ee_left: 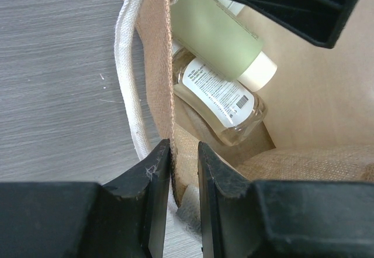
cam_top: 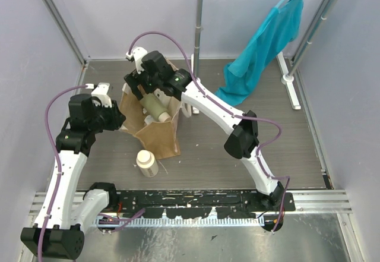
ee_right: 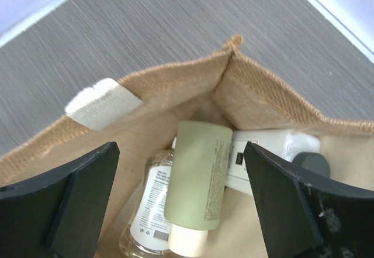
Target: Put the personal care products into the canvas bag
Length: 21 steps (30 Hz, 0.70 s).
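The tan canvas bag (cam_top: 159, 138) stands upright mid-table. My left gripper (cam_top: 116, 119) (ee_left: 184, 150) is shut on the bag's rim (ee_left: 158, 65), beside its whitish strap (ee_left: 125, 71). My right gripper (cam_top: 142, 91) (ee_right: 181, 147) hangs open over the bag's mouth, holding nothing. Inside lie three bottles. The olive-green bottle (cam_top: 155, 106) (ee_left: 216, 33) (ee_right: 198, 176) rests on top of the amber clear bottle (ee_left: 219, 100) (ee_right: 149, 205). The white rectangular bottle (ee_right: 263, 152) with a dark cap lies beside them. The cream round bottle (cam_top: 147, 163) stands on the table in front of the bag.
A teal garment (cam_top: 267, 42) hangs from a metal rack (cam_top: 198, 18) at the back right. The rack's foot (cam_top: 291, 78) lies on the table there. Pale walls close in both sides.
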Each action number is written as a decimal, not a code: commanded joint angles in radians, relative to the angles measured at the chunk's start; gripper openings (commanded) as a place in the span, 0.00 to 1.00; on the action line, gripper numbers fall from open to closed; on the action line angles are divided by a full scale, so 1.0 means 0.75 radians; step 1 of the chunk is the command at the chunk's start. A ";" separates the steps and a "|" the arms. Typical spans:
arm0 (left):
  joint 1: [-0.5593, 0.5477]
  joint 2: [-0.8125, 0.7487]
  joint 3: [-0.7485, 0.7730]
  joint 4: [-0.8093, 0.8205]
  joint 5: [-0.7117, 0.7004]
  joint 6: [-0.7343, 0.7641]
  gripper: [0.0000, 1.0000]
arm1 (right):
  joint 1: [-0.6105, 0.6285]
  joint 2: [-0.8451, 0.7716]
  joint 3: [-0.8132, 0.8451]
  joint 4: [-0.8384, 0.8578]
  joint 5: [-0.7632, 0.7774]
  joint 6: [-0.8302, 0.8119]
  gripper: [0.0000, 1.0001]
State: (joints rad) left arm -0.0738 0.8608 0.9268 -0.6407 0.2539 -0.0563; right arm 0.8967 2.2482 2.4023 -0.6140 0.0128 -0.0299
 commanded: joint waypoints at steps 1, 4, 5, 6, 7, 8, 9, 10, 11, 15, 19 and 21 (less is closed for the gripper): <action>0.002 -0.004 -0.015 0.018 0.014 0.005 0.31 | -0.001 -0.139 -0.041 0.009 0.065 -0.045 0.94; 0.000 -0.006 -0.013 0.017 0.005 0.008 0.31 | -0.002 -0.163 -0.071 -0.008 0.087 -0.066 0.94; 0.001 -0.005 -0.012 0.016 0.002 0.008 0.31 | -0.001 -0.170 -0.079 -0.018 0.098 -0.074 0.94; 0.001 -0.006 -0.011 0.019 -0.001 0.008 0.31 | -0.001 -0.174 -0.087 -0.030 0.110 -0.082 0.94; 0.001 -0.005 -0.010 0.023 -0.004 0.006 0.31 | -0.001 -0.185 -0.096 -0.041 0.118 -0.089 0.94; 0.002 -0.005 -0.007 0.024 -0.007 0.004 0.32 | -0.001 -0.192 -0.104 -0.050 0.122 -0.091 0.94; 0.001 -0.002 -0.003 0.025 -0.008 0.003 0.32 | -0.001 -0.204 -0.115 -0.058 0.118 -0.091 0.94; 0.001 0.000 0.003 0.026 -0.008 0.003 0.32 | -0.002 -0.219 -0.125 -0.068 0.106 -0.095 0.94; 0.001 0.001 0.009 0.024 -0.012 0.003 0.32 | -0.002 -0.234 -0.132 -0.079 0.089 -0.097 0.94; 0.002 0.011 0.028 0.023 -0.045 0.002 0.32 | 0.016 -0.320 -0.147 -0.146 0.082 -0.126 0.94; 0.000 0.021 0.046 0.028 -0.076 -0.026 0.30 | 0.050 -0.433 -0.189 -0.247 0.181 -0.178 0.94; 0.001 0.032 0.057 0.047 -0.098 -0.061 0.27 | 0.054 -0.494 -0.251 -0.279 0.225 -0.173 0.94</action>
State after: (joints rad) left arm -0.0738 0.8730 0.9295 -0.6411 0.2176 -0.0662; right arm 0.9157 2.0254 2.2547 -0.7734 0.1062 -0.1276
